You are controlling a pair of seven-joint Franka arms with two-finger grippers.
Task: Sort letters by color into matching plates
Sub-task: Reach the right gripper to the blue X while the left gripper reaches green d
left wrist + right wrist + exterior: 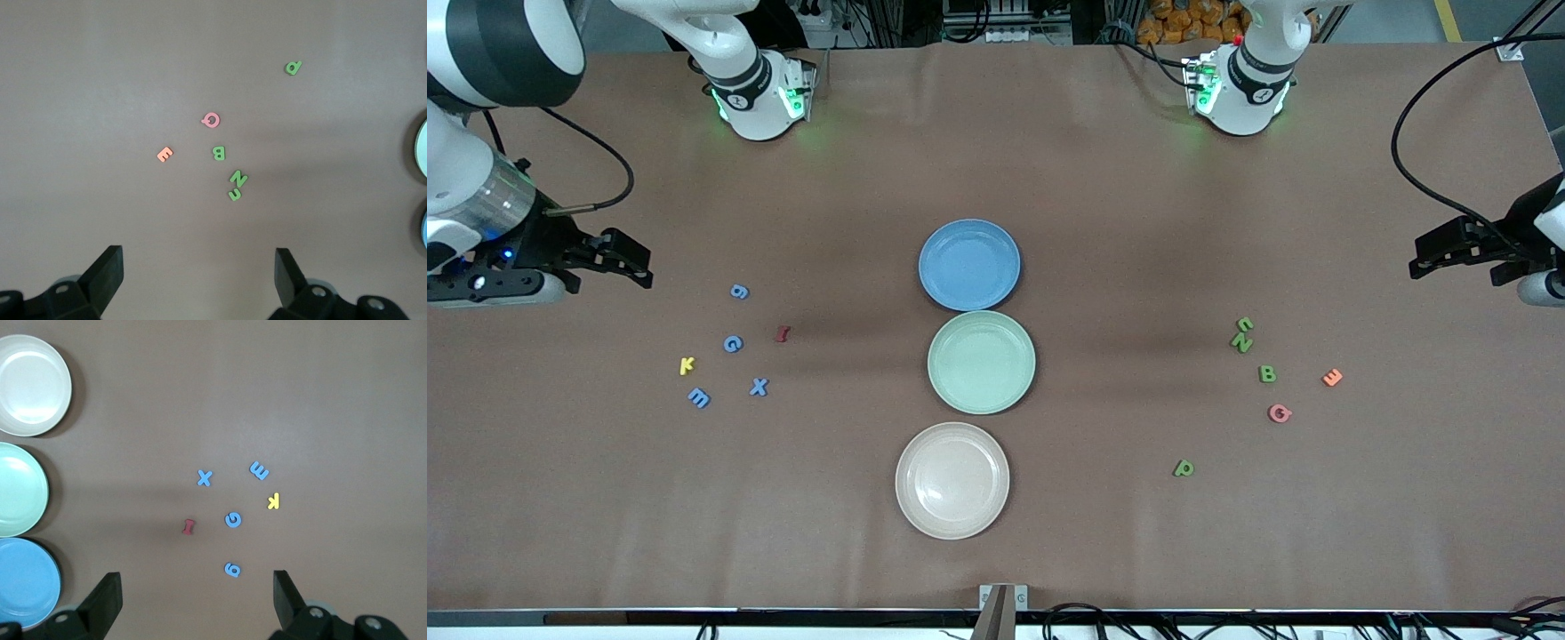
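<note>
Partly cut off in front view, left hand [1418, 258] and right hand [645, 267] hover open, empty. Wrist views split the letters: green letters [237, 185] near left arm's end, blue letters [233, 519] near right's. Plates [969, 265] stand mid-worktop.

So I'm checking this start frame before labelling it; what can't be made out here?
- Left wrist view: green plate and blue plate are cut off by the picture's edge; the cream plate is out of it.
- Front view: the left gripper runs off the edge, its wrist unseen.
- Front view: two stacked-looking green letters are too small to tell whether they touch.
- Both wrist views: only the fingers show.
</note>
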